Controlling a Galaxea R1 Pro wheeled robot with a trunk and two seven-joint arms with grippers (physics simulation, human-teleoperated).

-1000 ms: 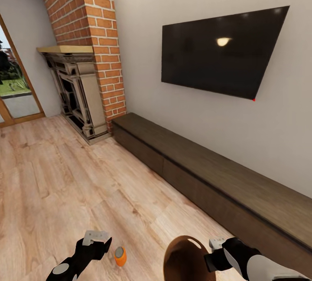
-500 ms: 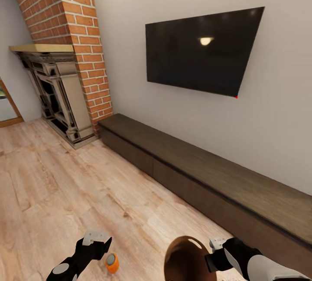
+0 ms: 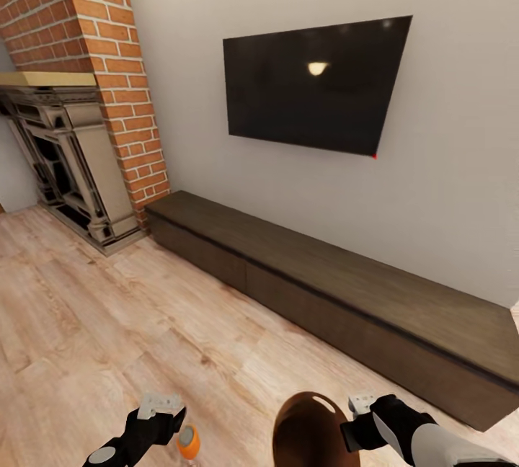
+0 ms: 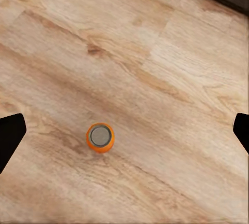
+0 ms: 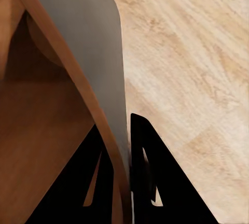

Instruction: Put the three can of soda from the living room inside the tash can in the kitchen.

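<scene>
1. One small orange soda can with a silver top (image 3: 188, 442) stands upright on the pale wood-plank floor (image 3: 108, 323), at the lower edge of the head view, just beside the left gripper (image 3: 160, 409).
2. From the left wrist view, that orange can (image 4: 100, 137) is seen from above on the planks, with the gripper's two dark fingertips (image 4: 10, 133) far apart at opposite edges of the picture and touching nothing; the can lies below and between them.
3. The right gripper (image 3: 359, 416) is clamped on the rim of the round tapered bin with a brown wood-like inside and pale grey outside (image 3: 310, 431), which is held near the robot's front.
4. In the right wrist view, the black fingers (image 5: 142, 167) pinch the bin's thin wall (image 5: 98, 68), one inside against the brown face and one outside against the grey face.
5. Beyond, a long low dark-brown wooden cabinet (image 3: 339, 287) runs along the pale grey wall (image 3: 447, 164).
6. A black flat screen (image 3: 310, 89) hangs on that wall above the cabinet.
7. A red brick chimney (image 3: 101, 56) with a dark carved fireplace surround (image 3: 65, 157) stands at the cabinet's far end.
</scene>
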